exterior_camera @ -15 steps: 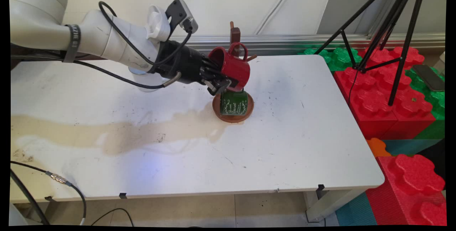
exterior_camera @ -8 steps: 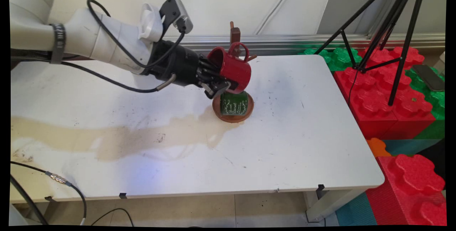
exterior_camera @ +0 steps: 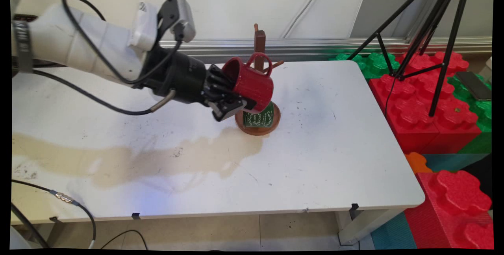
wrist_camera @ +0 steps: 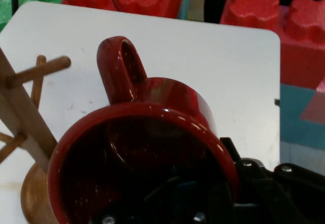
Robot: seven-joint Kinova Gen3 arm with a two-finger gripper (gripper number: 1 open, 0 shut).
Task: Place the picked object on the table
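Note:
My gripper (exterior_camera: 231,100) is shut on the rim of a red mug (exterior_camera: 252,84), which lies tipped on its side in the air with its mouth toward the hand. One finger is inside the mug and the other finger (wrist_camera: 254,178) is outside the wall. The mug's handle (wrist_camera: 119,66) points up, just in front of the post of a wooden mug tree (exterior_camera: 259,42). In the hand view the red mug (wrist_camera: 152,132) fills the middle, with the tree's post (wrist_camera: 20,115) and a bare peg (wrist_camera: 40,70) to its left. A green mug (exterior_camera: 260,118) hangs low on the tree over its round base (exterior_camera: 258,130).
The arm's long tan shadow (exterior_camera: 138,160) runs across the white table (exterior_camera: 334,148) from the left edge to the tree's base. Red and green foam blocks (exterior_camera: 429,101) and a black tripod (exterior_camera: 441,42) stand to the right. Cables (exterior_camera: 75,204) lie at the near left corner.
The arm has drawn back to the left and slightly up, carrying the red mug with it, away from the tree's upper pegs. The green mug and tree have stayed put.

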